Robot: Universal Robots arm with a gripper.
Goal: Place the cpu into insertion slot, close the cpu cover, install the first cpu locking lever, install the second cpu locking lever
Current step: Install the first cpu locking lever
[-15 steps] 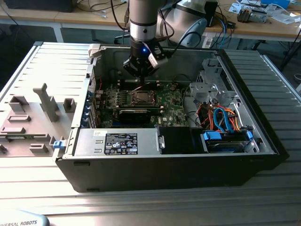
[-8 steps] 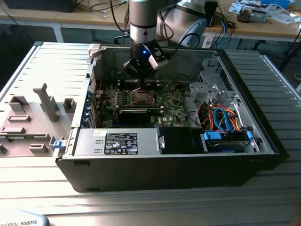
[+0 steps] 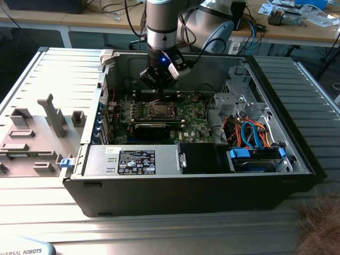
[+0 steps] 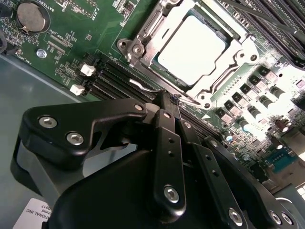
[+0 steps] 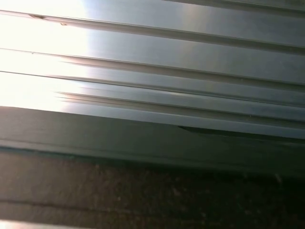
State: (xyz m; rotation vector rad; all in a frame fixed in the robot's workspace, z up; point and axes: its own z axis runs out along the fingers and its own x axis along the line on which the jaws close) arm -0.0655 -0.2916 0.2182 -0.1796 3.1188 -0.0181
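Small flat silvery-grey square cpu (image 4: 190, 47) sits seated in the socket, thin silvery metal cpu cover (image 4: 143, 29) framing it. Black claw (image 4: 167, 101) is pressed together, holding nothing, tips just beside the socket edge near a thin wire lever (image 4: 143, 88). Lever judged springy, slippery; hook near its end.

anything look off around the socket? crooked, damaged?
Nothing stands out. The cpu lies flat and square in its socket, with the cpu cover down around it. The gripper hangs just beside the socket, over the motherboard. No visible damage.
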